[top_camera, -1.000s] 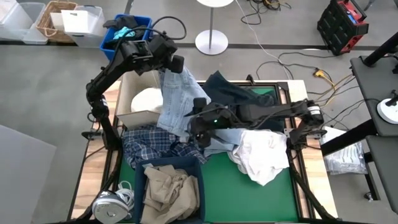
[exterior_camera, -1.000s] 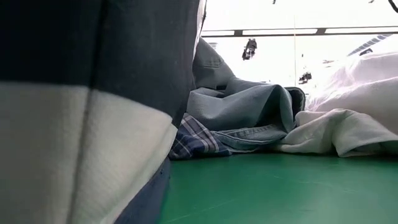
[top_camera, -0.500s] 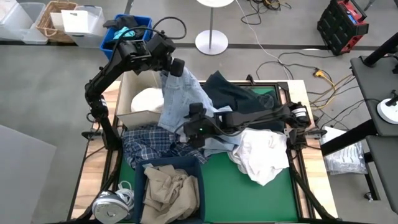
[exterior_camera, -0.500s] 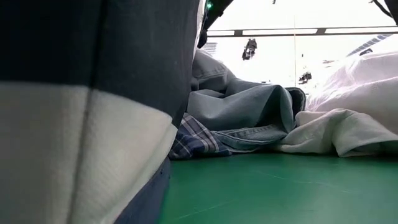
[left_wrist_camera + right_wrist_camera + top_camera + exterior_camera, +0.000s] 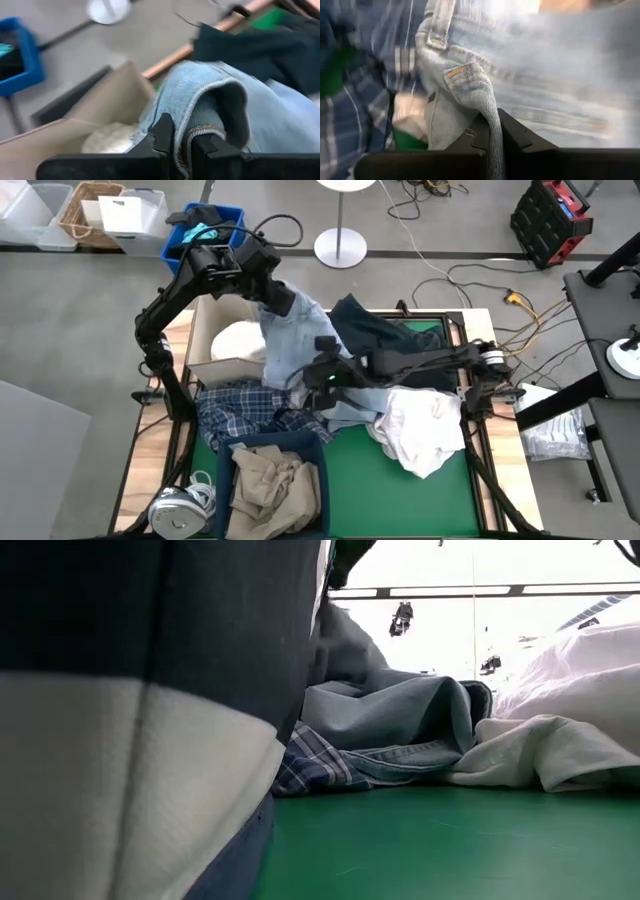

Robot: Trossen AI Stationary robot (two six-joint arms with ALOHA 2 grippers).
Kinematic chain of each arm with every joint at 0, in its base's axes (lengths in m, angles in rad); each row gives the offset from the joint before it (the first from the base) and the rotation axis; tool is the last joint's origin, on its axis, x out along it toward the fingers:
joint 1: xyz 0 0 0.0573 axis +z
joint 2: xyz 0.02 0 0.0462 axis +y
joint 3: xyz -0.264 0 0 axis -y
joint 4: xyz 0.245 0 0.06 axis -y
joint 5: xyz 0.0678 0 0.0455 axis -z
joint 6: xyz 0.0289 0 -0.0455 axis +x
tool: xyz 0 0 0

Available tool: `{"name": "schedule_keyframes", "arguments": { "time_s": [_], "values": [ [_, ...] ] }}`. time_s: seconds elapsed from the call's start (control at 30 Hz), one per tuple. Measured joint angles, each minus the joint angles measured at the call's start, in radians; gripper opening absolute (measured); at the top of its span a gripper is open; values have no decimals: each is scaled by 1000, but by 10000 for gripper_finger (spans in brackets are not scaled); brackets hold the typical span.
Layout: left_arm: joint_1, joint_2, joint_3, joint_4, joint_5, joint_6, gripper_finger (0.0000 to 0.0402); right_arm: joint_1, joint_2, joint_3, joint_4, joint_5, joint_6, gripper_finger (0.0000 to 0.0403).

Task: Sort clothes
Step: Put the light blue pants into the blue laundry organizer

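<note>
Denim (image 5: 285,345) between plaid shirt (image 5: 240,412) and navy piece (image 5: 375,330).

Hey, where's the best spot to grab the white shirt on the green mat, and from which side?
Grip the white shirt at its raised, bunched folds in the middle, coming straight down from above. It lies crumpled in a loose heap on the green mat, so those ridges probably give the fingers something to pinch, while its flat edges hug the mat.
</note>
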Motion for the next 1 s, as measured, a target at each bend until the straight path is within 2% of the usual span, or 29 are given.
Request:
{"name": "schedule_keyframes", "arguments": {
  "time_s": [0.13, 0.37, 0.57, 0.67, 0.73, 0.8, 0.9, 1.0],
  "values": [
    [-3, -23, 0, -7, 105, 25, 9, -2, -154, 1, -3, -2, 55, 10],
    [-30, -92, 0, -35, 142, -4, 9, -79, -421, -3, -44, 28, 217, 9],
    [-78, -171, 0, -6, 319, -73, 9, -208, -551, -32, -109, 31, 396, 9],
    [-128, -201, 0, 96, 365, -113, 9, -248, -577, -33, -94, 31, 481, 9],
    [-169, -214, 0, 189, 372, -145, 9, -264, -581, -33, -72, 33, 496, 9],
    [-203, -224, 0, 297, 428, -185, 9, -272, -581, -26, -36, 31, 487, 9],
    [-228, -250, -1, 467, 529, -247, 9, -272, -590, 33, 47, 2, 426, 9],
    [-252, -285, 0, 619, 550, -263, 9, -272, -606, 135, 74, -60, 405, 9]
  ]
}}
